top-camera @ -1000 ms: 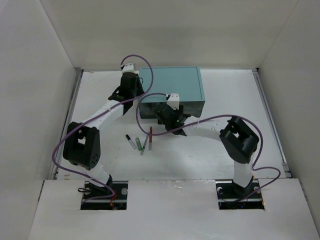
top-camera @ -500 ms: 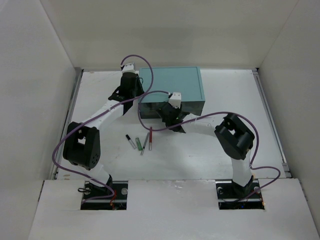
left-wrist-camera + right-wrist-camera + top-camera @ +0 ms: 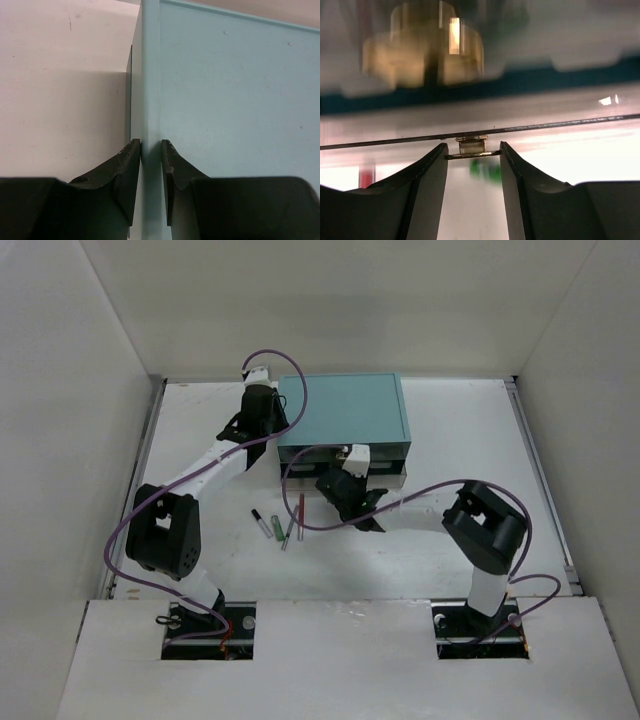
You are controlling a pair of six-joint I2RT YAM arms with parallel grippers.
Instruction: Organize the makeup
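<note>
The makeup point(image 3: 283, 524) lies loose on the desk point(image 3: 430, 540), near-left of the right end effector point(image 3: 473, 148); closed on the small drawer handle point(image 3: 472, 145), it could slip off; farther back, the left end effector point(image 3: 151, 150), pinching the teal box point(image 3: 225, 100) wall, might let it slide.

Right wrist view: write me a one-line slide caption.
Right gripper closed on the small brass pull of the clear drawer front.

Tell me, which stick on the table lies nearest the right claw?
The red pencil, rightmost of the four; the others lie farther left of the right gripper.
</note>
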